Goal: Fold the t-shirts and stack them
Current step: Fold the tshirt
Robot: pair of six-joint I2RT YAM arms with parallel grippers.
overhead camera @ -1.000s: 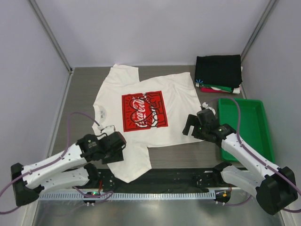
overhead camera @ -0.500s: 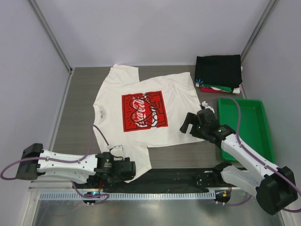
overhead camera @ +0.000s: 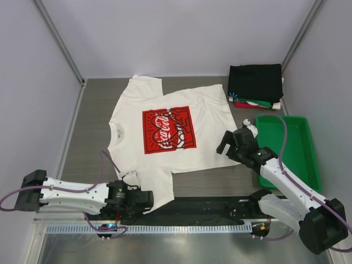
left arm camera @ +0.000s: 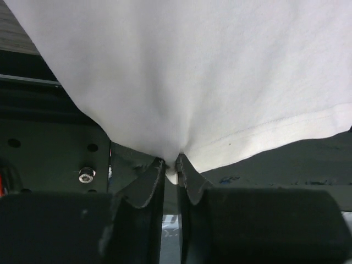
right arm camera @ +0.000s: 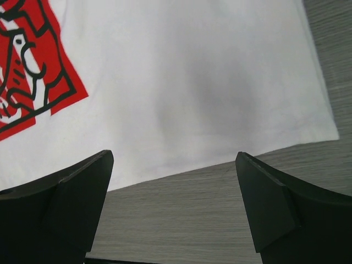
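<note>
A white t-shirt (overhead camera: 165,118) with a red square Coca-Cola print lies spread flat on the grey table. My left gripper (overhead camera: 149,199) is at the shirt's near edge, by the table's front. In the left wrist view it (left arm camera: 170,163) is shut on a pinch of the white cloth (left arm camera: 187,82). My right gripper (overhead camera: 223,145) is open and empty over the shirt's right edge. The right wrist view shows its jaws wide apart (right arm camera: 173,157) above the shirt's hem (right arm camera: 220,110) and bare table. A folded stack of t-shirts (overhead camera: 256,82), black on top with green, red and white below, lies at the back right.
A green plastic tray (overhead camera: 305,148) stands on the right, beside my right arm. A black mounting plate (overhead camera: 220,206) runs along the table's front edge. Grey walls close in the left, back and right sides.
My left arm swung down from the shirt's near sleeve to the front edge and took hold of the near cloth. My right gripper stayed about where it was.
</note>
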